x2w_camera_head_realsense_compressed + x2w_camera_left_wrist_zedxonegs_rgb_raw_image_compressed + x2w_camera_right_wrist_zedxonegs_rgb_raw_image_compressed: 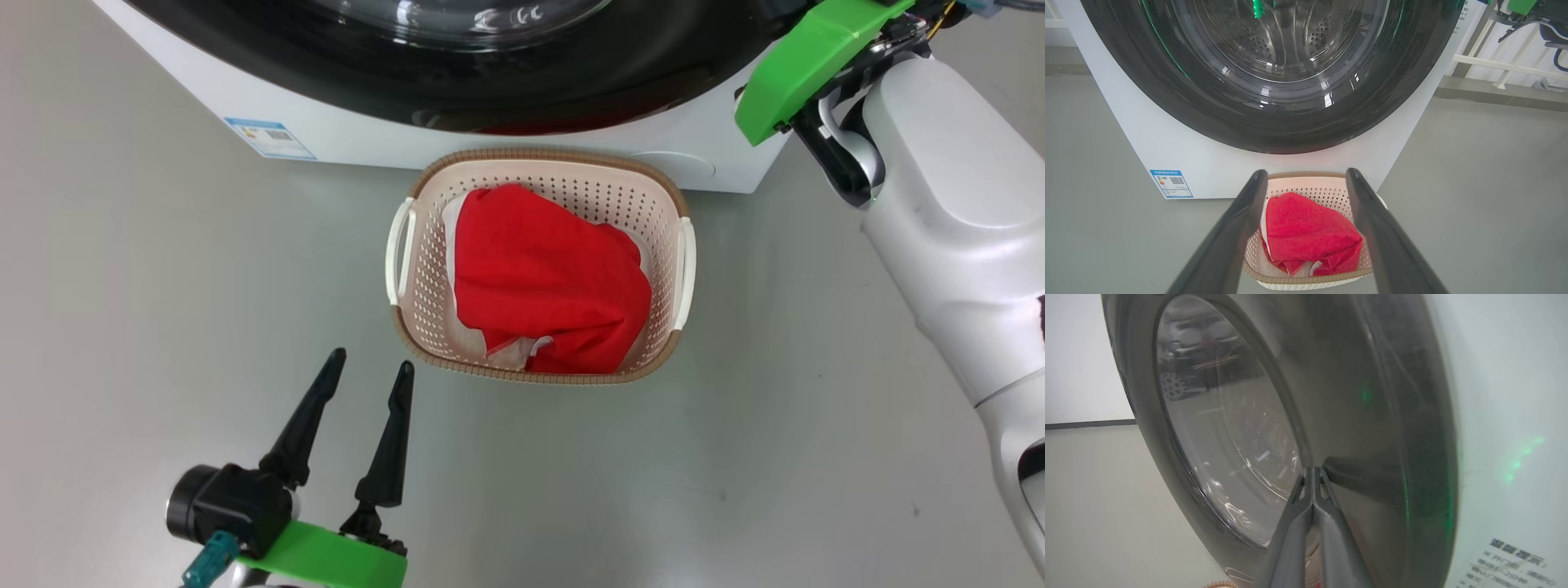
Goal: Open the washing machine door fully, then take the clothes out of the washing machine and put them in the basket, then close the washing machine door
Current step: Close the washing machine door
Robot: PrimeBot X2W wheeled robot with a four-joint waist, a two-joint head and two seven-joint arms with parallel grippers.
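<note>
Clothes (547, 278) lay in the basket (539, 155); closing the door (1372, 396) was in hand. The right claw (1312, 473), pinched empty, likely needed one firm push. The left claw (372, 362) was wide.

clothes (547, 278) in basket (424, 269), before washing machine (375, 135)

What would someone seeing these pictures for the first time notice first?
The bright red clothes stand out, heaped in the cream basket on the grey floor, right before the washing machine. Above looms the glossy black washing machine door with its glass bowl. The left claw hangs open short of the basket; the right claw, fingers together, points at the door's rim.
</note>
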